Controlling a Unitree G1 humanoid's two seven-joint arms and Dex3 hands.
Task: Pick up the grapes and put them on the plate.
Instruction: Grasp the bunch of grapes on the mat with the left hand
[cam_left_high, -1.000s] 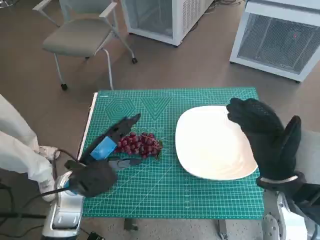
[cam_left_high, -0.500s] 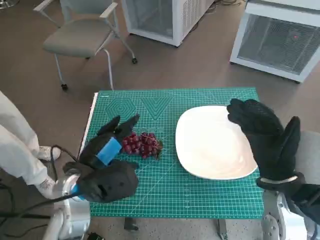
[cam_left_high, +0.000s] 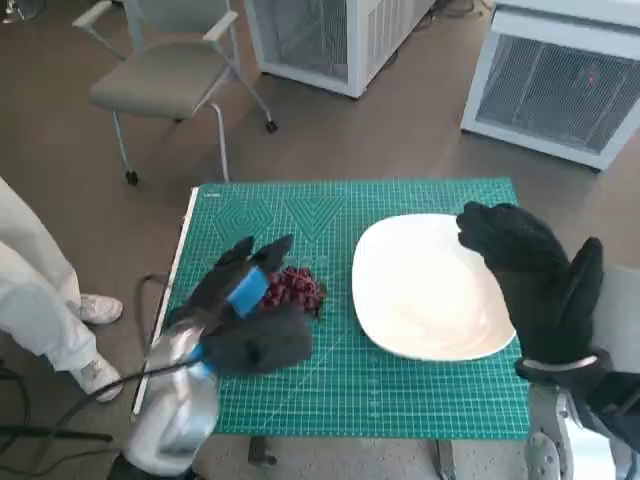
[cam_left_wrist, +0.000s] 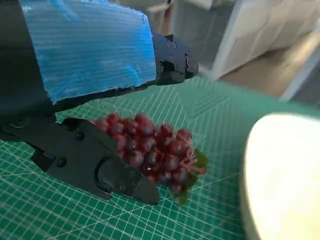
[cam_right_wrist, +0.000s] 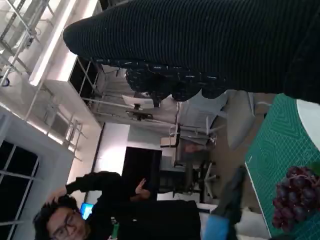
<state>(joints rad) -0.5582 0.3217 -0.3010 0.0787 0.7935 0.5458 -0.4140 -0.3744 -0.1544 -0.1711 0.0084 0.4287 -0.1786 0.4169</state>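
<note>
At the left edge of the head view we see a person's pale trouser legs (cam_left_high: 30, 290) and a white shoe (cam_left_high: 100, 309), with a grey chair (cam_left_high: 165, 75) on the floor at upper left. Lower left of centre, our left hand (cam_left_high: 250, 300) reaches up over the green cutting mat (cam_left_high: 420, 395), its blue-taped back uppermost and its dark fingers pointing up past the left side of the grapes (cam_left_high: 295, 288), which lie on the mat just left of the white plate (cam_left_high: 425, 290) and are partly covered by the hand. The left wrist view adds what the head view hides: the grapes (cam_left_wrist: 150, 150) rest on the mat below and beyond an upper finger and a lower one (cam_left_wrist: 100, 165), both still clear of the bunch, with a leaf showing at the cluster's far end; the fingers are parted and do not clasp the fruit. At the right of the head view, our right hand (cam_left_high: 530, 275) in its knitted glove hovers upright above the plate's right rim, fingers loosely extended, holding nothing. The right wrist view alone shows a person (cam_right_wrist: 100, 210) in dark clothes at lower left, hand raised to the head, and the grapes (cam_right_wrist: 295, 192) at lower right.
</note>
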